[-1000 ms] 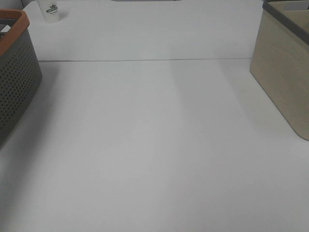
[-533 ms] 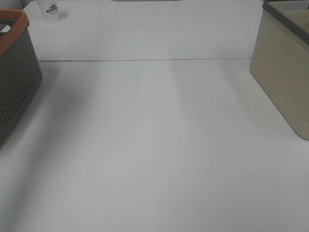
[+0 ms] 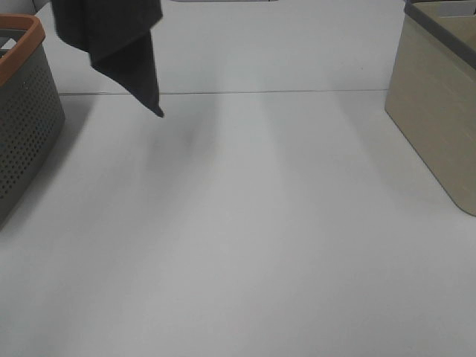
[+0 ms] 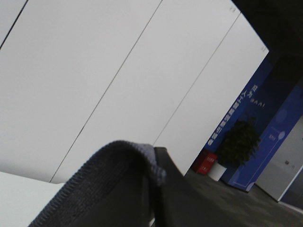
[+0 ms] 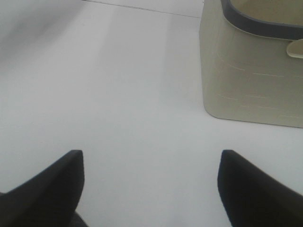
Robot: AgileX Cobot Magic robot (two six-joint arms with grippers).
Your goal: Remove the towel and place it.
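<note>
1. My left jaws are shut on the towel (image 4: 109, 189). In the left wrist view its stitched hem folds over right against one dark jaw, with pale wall panels beyond.
2. My right jaws stand wide with nothing between them. The two dark fingertips (image 5: 52, 189) are well apart over the bare white counter (image 5: 142, 94), near the beige bin (image 5: 251, 80).
3. From the high camera the towel (image 3: 111, 37) hangs from above the top of the view. It is dark grey and narrows to a single loose point at the bottom. It is off the counter, with a faint shadow below it, and well apart from the bin, across the counter from it.
4. The bin (image 3: 435, 111) stands on the counter and has a dark grey rim around its open top.
5. A grey perforated basket (image 3: 26, 111) with an orange rim stands on the side of the counter opposite the bin. The towel hangs between the two, just beside the basket.
6. A thin seam (image 3: 260, 92) crosses the counter from the bin's corner toward the towel's point.
</note>
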